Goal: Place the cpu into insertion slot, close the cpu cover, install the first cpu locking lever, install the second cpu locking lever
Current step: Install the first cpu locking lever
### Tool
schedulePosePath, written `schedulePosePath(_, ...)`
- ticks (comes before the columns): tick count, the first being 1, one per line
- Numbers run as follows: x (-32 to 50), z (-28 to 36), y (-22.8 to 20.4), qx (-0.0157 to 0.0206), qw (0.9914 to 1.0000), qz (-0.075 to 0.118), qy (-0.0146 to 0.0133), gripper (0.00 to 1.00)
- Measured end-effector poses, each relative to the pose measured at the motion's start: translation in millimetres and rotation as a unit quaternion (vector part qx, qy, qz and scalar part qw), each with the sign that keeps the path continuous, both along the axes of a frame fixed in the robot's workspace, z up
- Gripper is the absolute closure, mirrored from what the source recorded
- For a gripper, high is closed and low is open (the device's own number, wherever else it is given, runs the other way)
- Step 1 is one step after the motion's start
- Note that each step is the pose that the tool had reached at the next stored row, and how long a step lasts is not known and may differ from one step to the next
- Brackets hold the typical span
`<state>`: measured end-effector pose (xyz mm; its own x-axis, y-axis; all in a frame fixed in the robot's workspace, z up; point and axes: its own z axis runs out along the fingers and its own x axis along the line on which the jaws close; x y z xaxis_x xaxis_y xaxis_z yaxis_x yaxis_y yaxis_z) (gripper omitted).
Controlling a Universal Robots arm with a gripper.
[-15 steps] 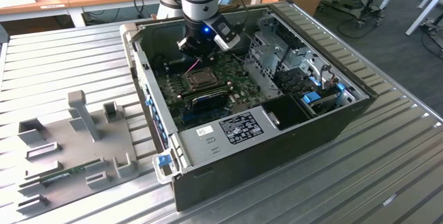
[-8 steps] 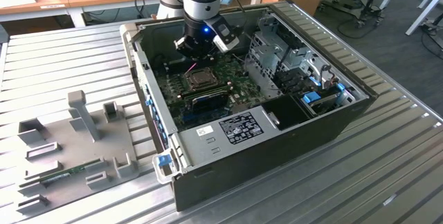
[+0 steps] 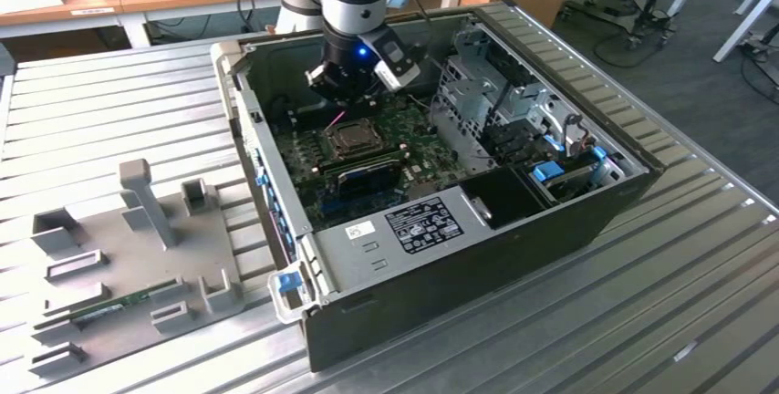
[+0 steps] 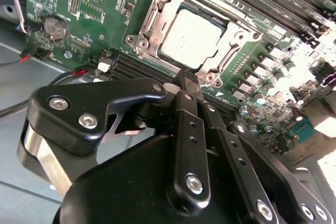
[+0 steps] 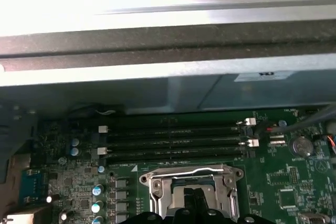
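Fingers (image 4: pixel 188 129) of the gripper (image 4: pixel 187 76) are pressed together, nothing between them. In the second wrist view the tips hang just above the near edge of the cpu cover (image 4: pixel 239 45); I cannot tell whether they touch it.

Cpu (image 4: pixel 191 38): flat square chip with a pale silver-tan, matte face. It sits level in the insertion slot (image 3: pixel 354 139) and shows through the cover's square window. The cover is a thin silver frame lying flat around the chip. I cannot tell whether the levers are latched.

Around the slot is the green board (image 4: pixel 89 3), with a coin battery (image 4: pixel 55 27) off to one side and long black memory slots (image 5: pixel 173 142) running just beside the socket.

In the exterior view the arm reaches down into the open computer case (image 3: pixel 585 202) on the ribbed metal table (image 3: pixel 109 102). A grey fixture tray (image 3: pixel 134 257) lies at the exterior view's left, well apart.
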<state>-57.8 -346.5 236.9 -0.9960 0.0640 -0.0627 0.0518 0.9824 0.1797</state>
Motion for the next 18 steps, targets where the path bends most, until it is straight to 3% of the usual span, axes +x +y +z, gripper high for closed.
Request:
schedulePosePath(5,0.2,-0.2,2.3,0.0001,0.99991,0.013,0.0000,0.90)
schedulePosePath(10,0.2,-0.7,8.3,0.0006,0.99991,0.014,0.0000,0.90)
schedulePosePath(13,0.2,-2.1,9.5,0.0023,0.99991,0.014,0.0000,0.90)
schedulePosePath(18,0.2,-3.5,15.5,0.0056,0.99989,0.014,-0.0001,0.90)
